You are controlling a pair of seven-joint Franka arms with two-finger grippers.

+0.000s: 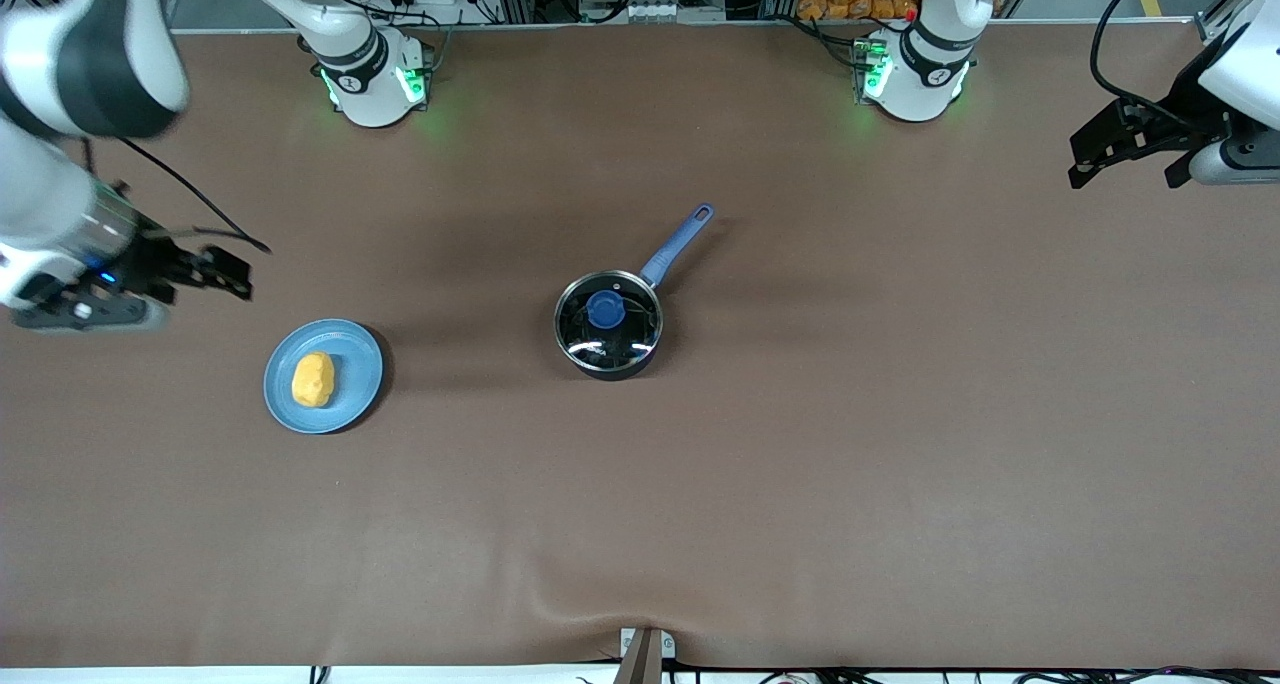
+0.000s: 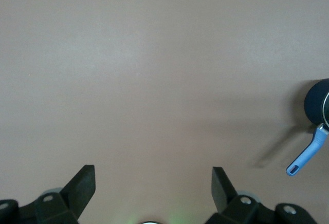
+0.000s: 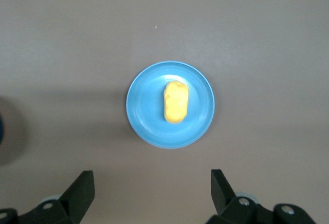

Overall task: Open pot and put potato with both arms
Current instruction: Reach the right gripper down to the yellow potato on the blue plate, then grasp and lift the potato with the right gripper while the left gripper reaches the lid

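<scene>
You have one pot [image 1: 608, 326], one potato [image 1: 313, 379], one plate [image 1: 350, 349] and two arms on the desk [image 1: 800, 464]; the pot stands mid-desk with its glass lid [image 1: 610, 334] on, blue knob [image 1: 606, 309] up; its long blue handle [image 1: 680, 244] points toward one o'clock in the front view, toward the left arm's base; the potato lies on the plate toward the right arm's end, long axis running twelve to six; the left claw [image 1: 1125, 149] hangs over bare desk at its own end, fingers apart and empty; the right claw [image 1: 205, 269] hovers beside the plate, fingers apart, empty.
</scene>
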